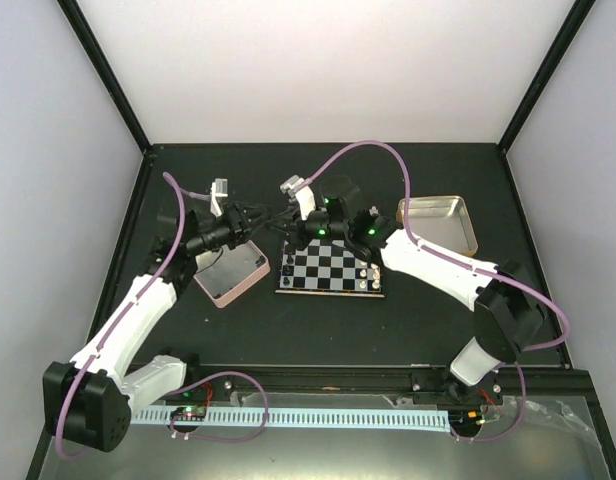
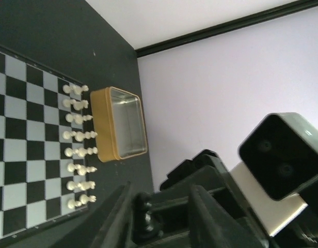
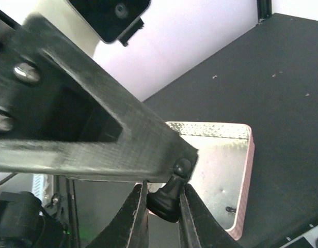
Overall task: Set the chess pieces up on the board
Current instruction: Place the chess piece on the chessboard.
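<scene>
my right claw (image 3: 163, 206) is pinched narrow on the base of a black pawn (image 3: 168, 198). the pawn's head presses against a finger (image 3: 123, 139) of my left claw (image 2: 161, 192), whose jaws stand a little apart around the same piece. if that finger drags sideways on leaving, the pawn could twist out of my thin hold and drop by the board's left edge, off to the side of the pink tin (image 3: 221, 165). farther out past my left claw lies the board (image 2: 25, 134), with white pieces (image 2: 79, 150) ranked along its far edge beside the gold tin (image 2: 120, 124). a tilted pawn would likely topple there.
</scene>
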### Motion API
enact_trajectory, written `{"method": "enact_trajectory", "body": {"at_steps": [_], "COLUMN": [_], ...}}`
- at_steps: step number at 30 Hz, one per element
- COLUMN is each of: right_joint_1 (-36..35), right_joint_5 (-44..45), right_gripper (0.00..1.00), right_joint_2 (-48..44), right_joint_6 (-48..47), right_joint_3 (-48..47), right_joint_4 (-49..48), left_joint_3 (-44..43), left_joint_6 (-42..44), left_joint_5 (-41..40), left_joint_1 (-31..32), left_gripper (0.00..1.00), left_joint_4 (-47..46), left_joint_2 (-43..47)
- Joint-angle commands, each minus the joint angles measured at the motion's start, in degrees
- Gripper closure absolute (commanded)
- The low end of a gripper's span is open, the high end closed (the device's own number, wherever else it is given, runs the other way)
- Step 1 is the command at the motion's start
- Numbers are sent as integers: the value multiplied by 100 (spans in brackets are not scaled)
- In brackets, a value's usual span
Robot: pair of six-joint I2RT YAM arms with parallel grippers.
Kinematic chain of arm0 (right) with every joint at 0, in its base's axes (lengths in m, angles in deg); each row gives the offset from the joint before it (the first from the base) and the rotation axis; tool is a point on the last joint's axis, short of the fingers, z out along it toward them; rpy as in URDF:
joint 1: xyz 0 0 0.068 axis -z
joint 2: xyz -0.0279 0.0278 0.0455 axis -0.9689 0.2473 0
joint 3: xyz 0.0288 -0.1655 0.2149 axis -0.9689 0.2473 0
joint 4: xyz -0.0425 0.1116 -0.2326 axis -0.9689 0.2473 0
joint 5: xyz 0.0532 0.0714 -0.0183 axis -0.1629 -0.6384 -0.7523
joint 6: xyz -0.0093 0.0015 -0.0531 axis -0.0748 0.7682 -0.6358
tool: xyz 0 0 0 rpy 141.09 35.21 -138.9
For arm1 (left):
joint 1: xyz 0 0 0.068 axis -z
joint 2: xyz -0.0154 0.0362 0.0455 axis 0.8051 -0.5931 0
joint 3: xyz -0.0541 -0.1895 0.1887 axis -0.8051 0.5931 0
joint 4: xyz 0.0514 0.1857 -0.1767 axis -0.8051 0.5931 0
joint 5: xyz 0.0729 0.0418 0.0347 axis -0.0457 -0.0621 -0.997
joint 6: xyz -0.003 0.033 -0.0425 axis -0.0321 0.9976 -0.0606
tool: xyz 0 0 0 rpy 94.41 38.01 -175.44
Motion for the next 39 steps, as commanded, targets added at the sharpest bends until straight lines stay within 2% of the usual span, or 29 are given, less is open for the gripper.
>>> {"method": "enact_trajectory", "body": {"at_steps": [1, 4, 8, 11, 16, 21, 26, 31, 35, 37, 39], "right_joint_1": [50, 49, 48, 48, 50, 55, 52, 50, 48, 51, 51], "right_joint_5": [322, 206, 21, -249, -500, -694, -824, -785, -738, -654, -495], "right_gripper": [99, 99, 99, 99, 99, 99, 99, 99, 96, 89, 70], "right_joint_2": [-277, -471, -676, -765, -902, -933, -893, -854, -836, -836, -842], "right_joint_6": [-647, -1166, -1816, -2247, -2705, -2927, -3089, -3116, -3057, -2980, -2822], "right_joint_3": [127, 301, 442, 494, 639, 705, 732, 722, 693, 682, 684], "right_joint_4": [8, 64, 189, 303, 302, 322, 383, 394, 401, 440, 487], "left_joint_3": [-379, -626, -1078, -1210, -1292, -1591, -1593, -1562, -1452, -1407, -1387], "left_joint_6": [673, 1441, 2731, 2972, 2907, 3158, 3098, 3184, 3204, 3144, 3122], "left_joint_5": [542, 922, 1198, 1408, 1660, 1913, 2196, 2521, 2607, 2628, 2556], "left_joint_1": [39, 40, 39, 31, 30, 30, 37, 39, 39, 39, 39], "left_gripper": [61, 49, 46, 45, 47, 62, 70, 90, 99, 99, 99], "left_joint_4": [344, 937, 2276, 2590, 2565, 3008, 2900, 2850, 2654, 2465, 2334], "left_joint_2": [124, 94, -56, -201, -348, -645, -778, -816, -827, -806, -772]}}
